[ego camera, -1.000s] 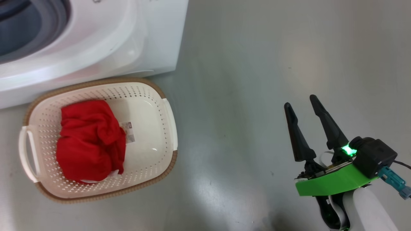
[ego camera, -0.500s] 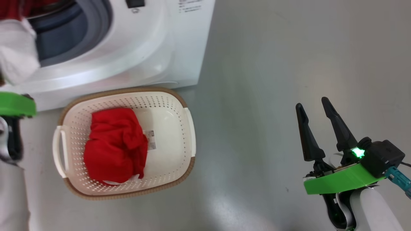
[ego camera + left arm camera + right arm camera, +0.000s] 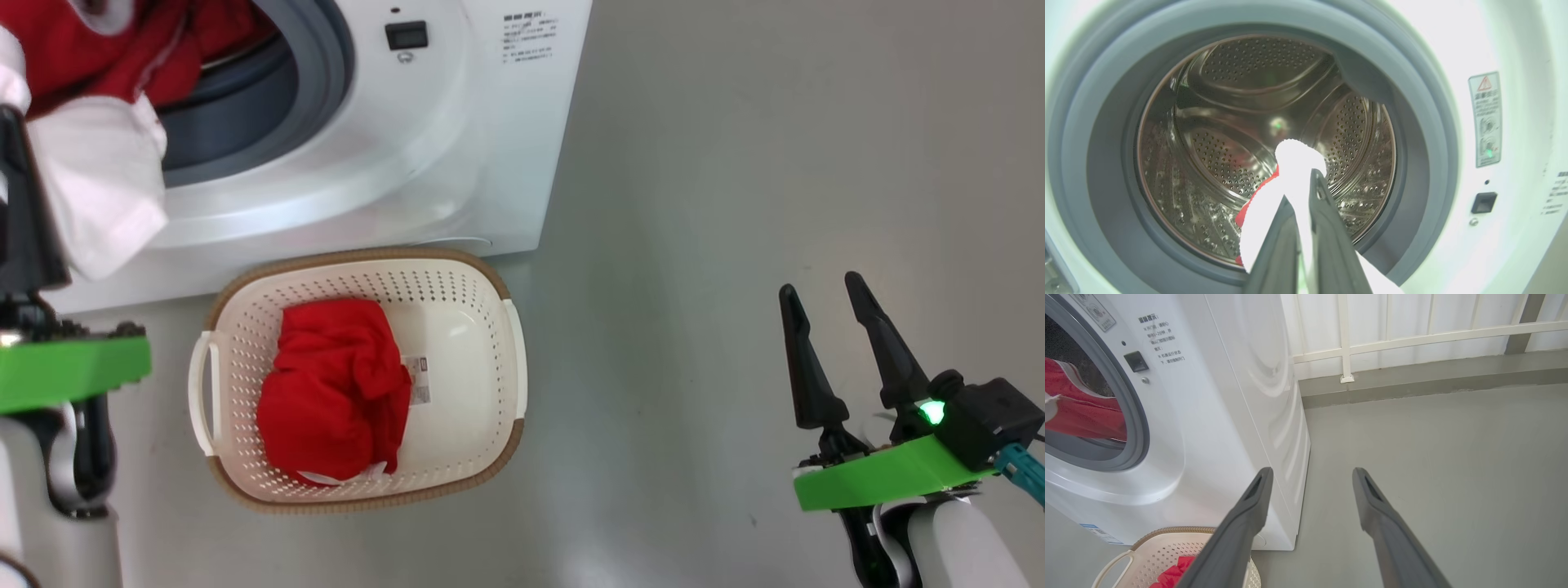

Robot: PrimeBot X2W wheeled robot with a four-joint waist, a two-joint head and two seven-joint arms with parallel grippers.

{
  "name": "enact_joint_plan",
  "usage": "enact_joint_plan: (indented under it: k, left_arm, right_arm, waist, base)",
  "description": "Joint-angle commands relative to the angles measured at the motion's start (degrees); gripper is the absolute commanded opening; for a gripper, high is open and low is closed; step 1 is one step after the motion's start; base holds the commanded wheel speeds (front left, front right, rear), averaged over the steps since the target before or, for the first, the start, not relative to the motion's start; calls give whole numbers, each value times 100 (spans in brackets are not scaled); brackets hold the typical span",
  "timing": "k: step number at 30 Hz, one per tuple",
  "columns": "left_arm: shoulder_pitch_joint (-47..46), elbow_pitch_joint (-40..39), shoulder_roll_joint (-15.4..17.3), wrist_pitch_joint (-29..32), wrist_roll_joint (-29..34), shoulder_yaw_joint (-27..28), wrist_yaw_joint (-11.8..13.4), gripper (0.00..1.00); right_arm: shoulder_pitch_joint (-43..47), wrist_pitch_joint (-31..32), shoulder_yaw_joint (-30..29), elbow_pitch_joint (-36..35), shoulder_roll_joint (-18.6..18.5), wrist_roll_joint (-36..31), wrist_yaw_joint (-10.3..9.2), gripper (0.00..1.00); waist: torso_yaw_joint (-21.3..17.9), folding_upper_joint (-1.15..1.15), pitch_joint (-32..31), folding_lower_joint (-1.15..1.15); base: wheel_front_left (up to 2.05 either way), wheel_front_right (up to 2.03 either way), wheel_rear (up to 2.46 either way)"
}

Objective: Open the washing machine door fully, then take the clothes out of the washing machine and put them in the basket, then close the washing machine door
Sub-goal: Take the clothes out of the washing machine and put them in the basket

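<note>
The head camera swings left and up, so the washing machine (image 3: pixel 457 147) and the basket (image 3: pixel 500 359) sit farther right and lower in the head view; the left gripper (image 3: pixel 20 155) comes in at that view's left edge, pinching a red-and-white garment (image 3: pixel 102 192) that trails from the drum mouth (image 3: pixel 245 122).

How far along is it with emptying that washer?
Done: the washing machine stands open and one red garment already lies in the basket. In hand: the left claw is shut on a red-and-white garment at the mouth of the drum; the right claw hangs open and empty. Left: drop that piece in the basket, then close the door; the drum looks otherwise bare.
</note>
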Motion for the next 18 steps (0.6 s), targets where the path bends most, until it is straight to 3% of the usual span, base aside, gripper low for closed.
enact_joint_plan:
  k: [1,18]
  left_arm:
    - [176,-315,156,-27,-33,209,-32,0]
    - [1238,-2598,-330,-27,-175,528,-33,0]
  right_arm:
    - [139,-37,109,-123,-40,-53,28,100]
    - [296,-37,125,-97,-40,-49,28,100]
  waist:
    - [39,0,-83,0]
    - [129,0,-347,0]
  base:
    - [0,0,0]
    - [0,0,0]
